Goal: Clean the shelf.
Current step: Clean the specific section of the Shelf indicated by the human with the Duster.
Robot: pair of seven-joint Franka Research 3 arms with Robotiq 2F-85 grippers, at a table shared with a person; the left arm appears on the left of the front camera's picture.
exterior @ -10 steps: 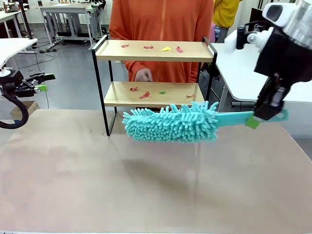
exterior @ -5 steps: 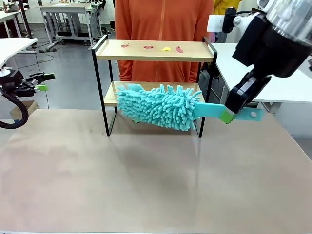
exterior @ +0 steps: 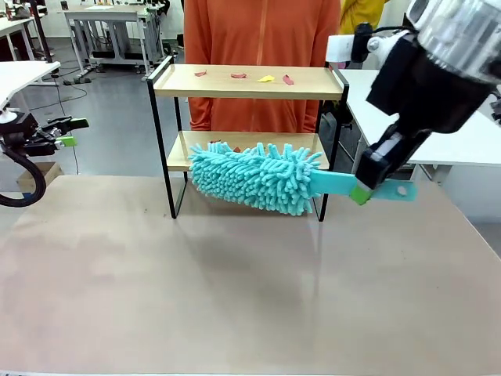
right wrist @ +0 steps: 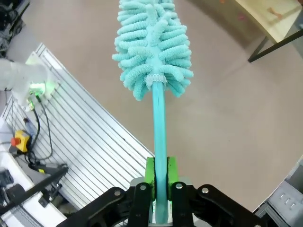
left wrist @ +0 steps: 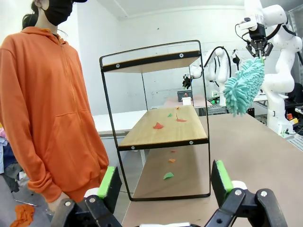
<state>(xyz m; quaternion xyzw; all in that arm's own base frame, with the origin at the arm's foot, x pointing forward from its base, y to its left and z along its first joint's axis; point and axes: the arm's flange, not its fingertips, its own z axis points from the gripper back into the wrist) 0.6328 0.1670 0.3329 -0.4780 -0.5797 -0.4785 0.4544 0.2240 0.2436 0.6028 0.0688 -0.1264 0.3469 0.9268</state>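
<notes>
Right now my right hand (exterior: 362,192) is clamped shut on the flat handle (exterior: 338,184) of a teal fluffy duster (exterior: 250,176). In the right wrist view both green pads (right wrist: 150,172) press against the handle (right wrist: 159,127), and the shaggy head (right wrist: 154,42) points straight away from the hand (right wrist: 160,176) over the bare bench.

My left hand (exterior: 72,131) hangs off to the left edge of the front view, beyond the bench (exterior: 235,290), fingers spread wide and holding nothing. Its own camera shows the two green-padded fingers (left wrist: 108,182) well apart with only air between them.

The shelf (exterior: 227,84) stands at the far middle of the bench, just in front of a person in an orange top (exterior: 258,31). Small red and yellow scraps (exterior: 266,78) lie on its top board.

From the front, the duster head covers most of the lower board, so I cannot make out what lies there. The left wrist view sees the shelf (left wrist: 161,137) end-on: a few red and green scraps (left wrist: 157,126) on the lower board, more on the bench beneath it, and the duster (left wrist: 244,85) hanging clear of the front posts, not touching them. The right arm's upper part is cut off at the top right corner of the front view.
</notes>
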